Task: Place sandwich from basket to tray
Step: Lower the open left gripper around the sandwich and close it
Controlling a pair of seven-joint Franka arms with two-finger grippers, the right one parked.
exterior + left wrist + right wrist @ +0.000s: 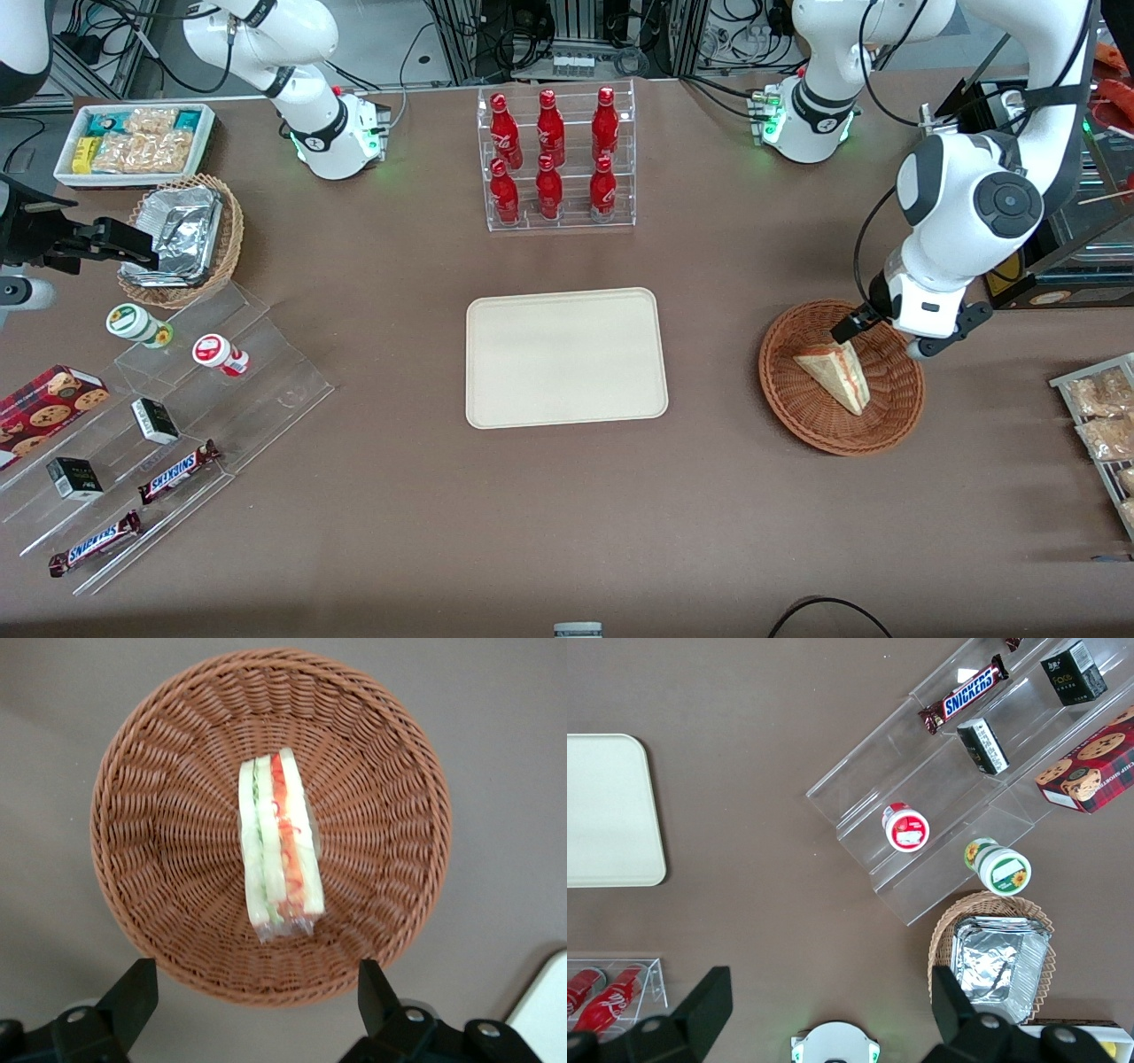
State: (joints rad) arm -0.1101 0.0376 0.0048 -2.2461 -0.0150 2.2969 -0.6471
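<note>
**Over the basket, fingers spread**

On the brown table lies the flat cream-beige rectangular tray (566,357). Toward the working arm's end sits the round reddish-brown wicker basket (788,403), holding the clear-wrapped triangular sandwich (837,374). The left arm's gripper (879,335) hovers above it, released and empty.

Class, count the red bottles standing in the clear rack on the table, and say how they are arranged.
6. The red bottles stand in the clear rack in two rows of three, one row farther from the front camera than the other. None appears hidden. The gripper hovers open over the basket.
</note>
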